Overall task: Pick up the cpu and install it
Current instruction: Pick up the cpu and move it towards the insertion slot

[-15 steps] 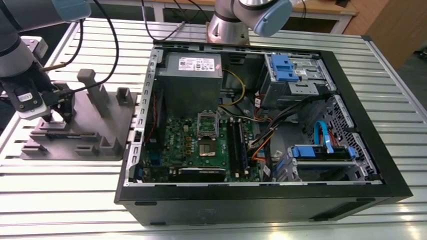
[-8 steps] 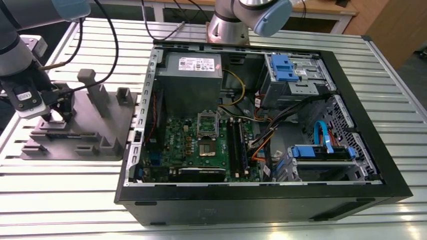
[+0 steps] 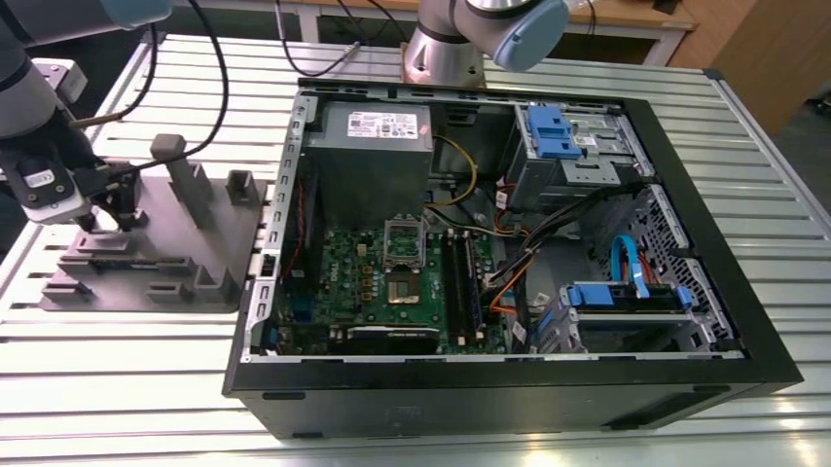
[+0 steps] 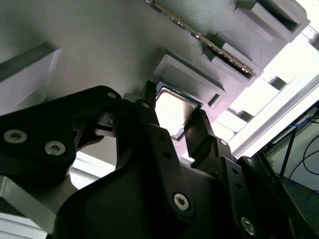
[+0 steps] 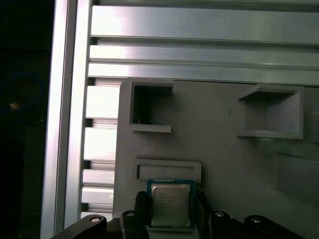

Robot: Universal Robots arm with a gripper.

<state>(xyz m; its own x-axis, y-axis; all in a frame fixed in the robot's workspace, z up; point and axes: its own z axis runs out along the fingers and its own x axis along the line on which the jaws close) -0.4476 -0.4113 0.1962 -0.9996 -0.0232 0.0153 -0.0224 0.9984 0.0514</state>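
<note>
Arm (image 3: 33, 97) lowered beside the open computer case (image 3: 727, 292), at the exterior view's left of it, over the grey fixture block (image 3: 162, 243) on the desk (image 3: 117, 360). Claw (image 5: 171, 198) closed on the cpu (image 5: 171, 205), which lies flat in a fixture recess

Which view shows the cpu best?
First wrist view: the cpu faces the camera, top nearly whole. In the second wrist view the gripper covers part. The exterior view gives the gripper at the fixture.
</note>
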